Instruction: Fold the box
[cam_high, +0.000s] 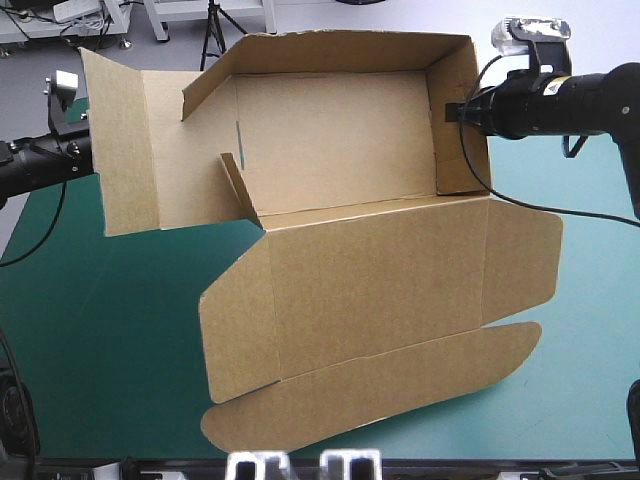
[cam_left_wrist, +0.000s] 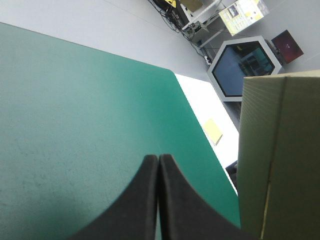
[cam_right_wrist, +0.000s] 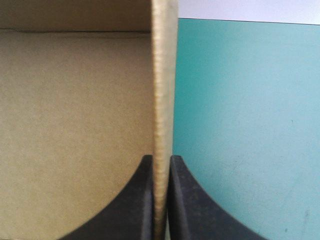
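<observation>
the box (cam_high: 340, 130) sits on the cover (cam_high: 100, 350) from the middle of the table out toward 12 o'clock. its back and right wall (cam_high: 462, 130) are up, the lid (cam_high: 370, 290) lies flat toward 6 o'clock, and the left panel (cam_high: 125, 150) splays out toward 9 o'clock, not yet tucked. to my eye the step in hand is raising that left side. it would go best with the right wall pinned upright as an anchor while the left panel is pushed in slowly, so the short flap (cam_high: 238, 185) slips inside rather than buckling. the right gripper (cam_right_wrist: 161, 159), at 2 o'clock, is clamped on the right wall's top edge, the board nipped between its jaws. the left gripper (cam_left_wrist: 158, 157), at 9 o'clock, is pressed closed on nothing, the panel just beside it; whether it touches i cannot tell.
</observation>
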